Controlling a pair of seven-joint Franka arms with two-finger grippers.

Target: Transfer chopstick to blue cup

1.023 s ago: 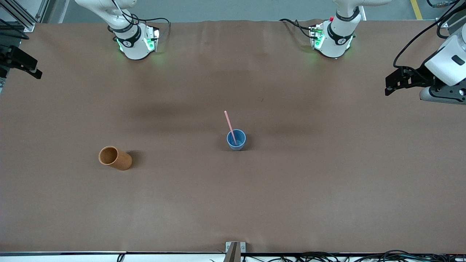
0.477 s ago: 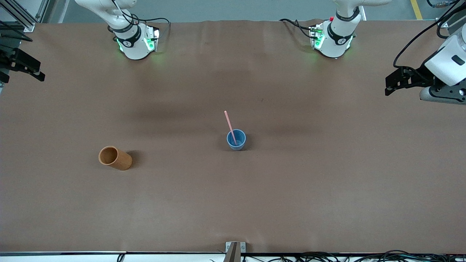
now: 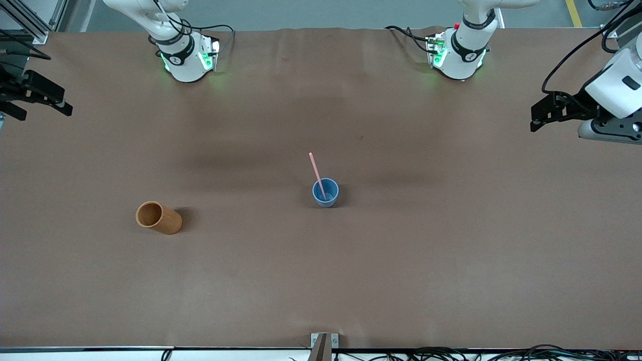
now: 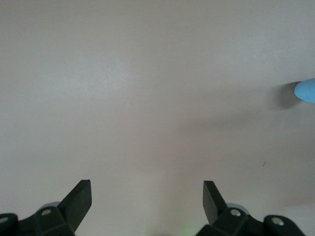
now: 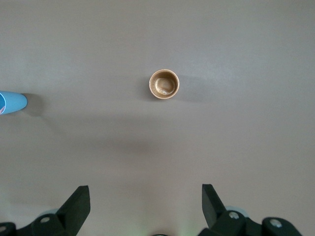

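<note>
The pale pink chopstick (image 3: 317, 175) stands leaning in the light blue cup (image 3: 325, 193) near the middle of the table, its top tilted toward the robots' bases. The cup's edge shows in the left wrist view (image 4: 306, 90) and in the right wrist view (image 5: 12, 103). My left gripper (image 3: 539, 119) is open and empty, up in the air over the left arm's end of the table; its own view (image 4: 146, 192) shows only bare cloth between the fingers. My right gripper (image 3: 52, 103) is open and empty over the right arm's end of the table, and also shows in its own view (image 5: 145, 196).
An orange-brown cylindrical cup (image 3: 158, 217) stands toward the right arm's end of the table, nearer the front camera than the blue cup; it also shows in the right wrist view (image 5: 164, 84), with nothing in it. A brown cloth (image 3: 451, 260) covers the table. A metal bracket (image 3: 324, 342) sits at the front edge.
My right gripper has moved a little inward over the table from its edge. The left arm, both cups and the chopstick have not moved.
</note>
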